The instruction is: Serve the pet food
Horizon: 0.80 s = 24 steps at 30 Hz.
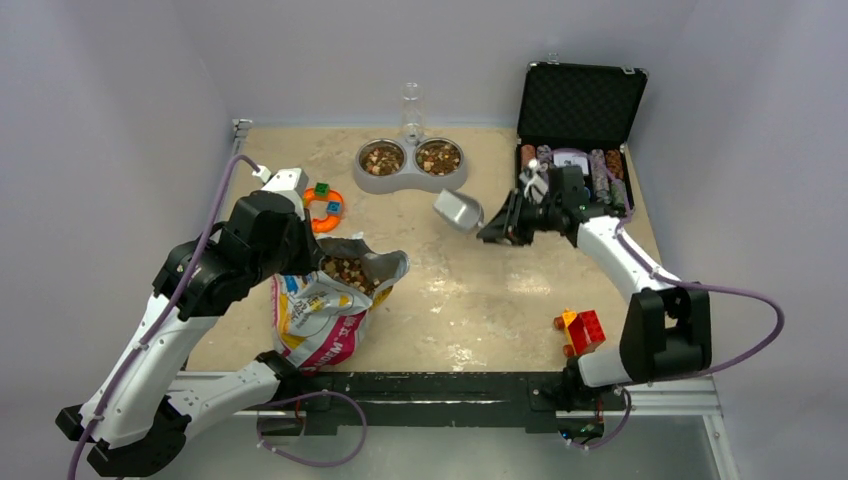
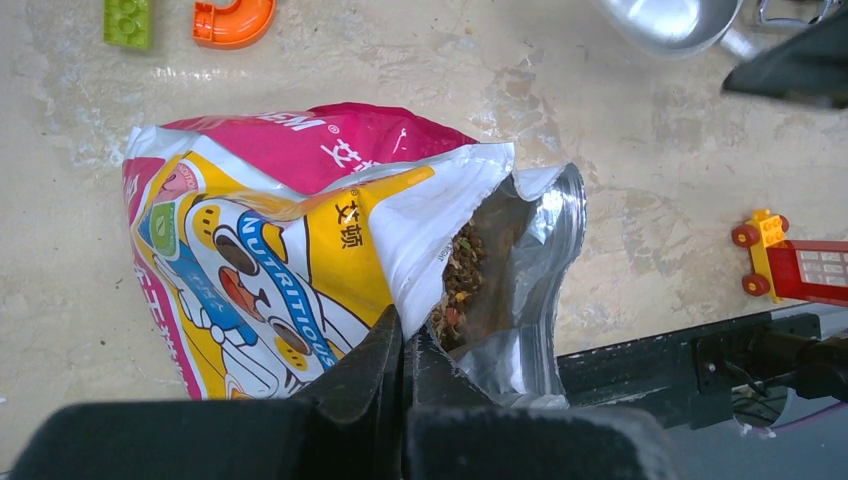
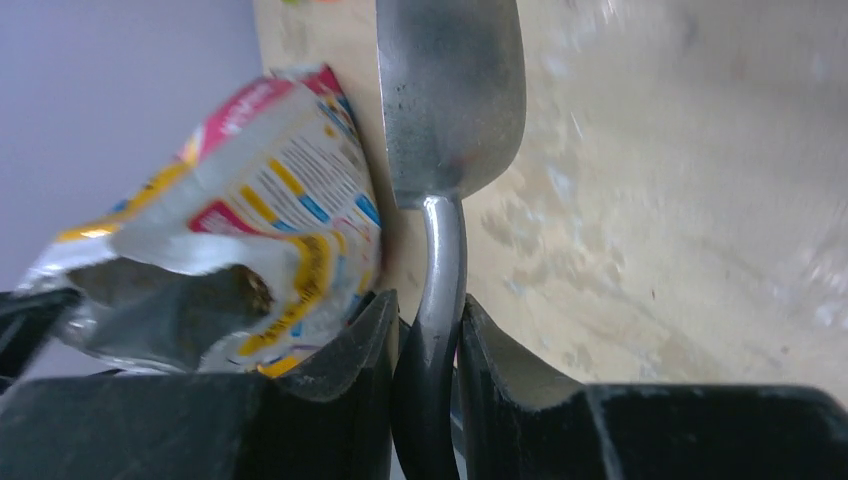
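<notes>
From above: the left gripper point(image 1: 303, 262) is pinched on the rim of the bag point(image 1: 322, 315), with pet food point(image 1: 347, 269) showing in the open mouth right beside its fingers. The right gripper point(image 1: 497, 230) holds a metal scoop point(image 1: 459, 210) out ahead of its tips.

Left wrist: the fingers are pressed together on the bag's edge, and the pet food sits just beyond the tips.

Right wrist: the fingers are clamped on the scoop's handle. Its bowl is straight ahead and the bag is off to one side.

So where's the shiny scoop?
Top view, right of centre: the scoop is held in the right gripper, just beside the double bowl.
</notes>
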{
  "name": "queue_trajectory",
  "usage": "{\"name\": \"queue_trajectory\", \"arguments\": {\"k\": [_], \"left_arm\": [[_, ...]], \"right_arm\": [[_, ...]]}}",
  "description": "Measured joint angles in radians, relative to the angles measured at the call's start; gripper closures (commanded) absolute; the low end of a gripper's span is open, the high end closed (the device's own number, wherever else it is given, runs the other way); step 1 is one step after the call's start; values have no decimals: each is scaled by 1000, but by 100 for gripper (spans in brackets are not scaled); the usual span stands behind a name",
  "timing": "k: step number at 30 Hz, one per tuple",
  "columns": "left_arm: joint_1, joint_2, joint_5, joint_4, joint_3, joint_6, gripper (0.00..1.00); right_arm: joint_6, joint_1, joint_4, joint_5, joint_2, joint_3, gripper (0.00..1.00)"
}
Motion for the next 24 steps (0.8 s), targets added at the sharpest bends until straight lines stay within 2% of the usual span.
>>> {"name": "queue_trajectory", "arguments": {"k": [6, 10, 14, 18, 24], "left_arm": [[0, -1, 2, 0, 0, -31, 100], [0, -7, 8, 0, -3, -48, 100], [0, -26, 12, 1, -13, -60, 100], [0, -54, 13, -3, -18, -69, 100], [0, -82, 13, -6, -29, -75, 100]], "right_arm": [[13, -26, 56, -89, -155, -427, 100], [12, -79, 122, -109, -259, -550, 100], [2, -130, 168, -113, -291, -636, 99], [-23, -179, 137, -93, -304, -676, 86], [-85, -192, 52, -37, -314, -632, 58]]}}
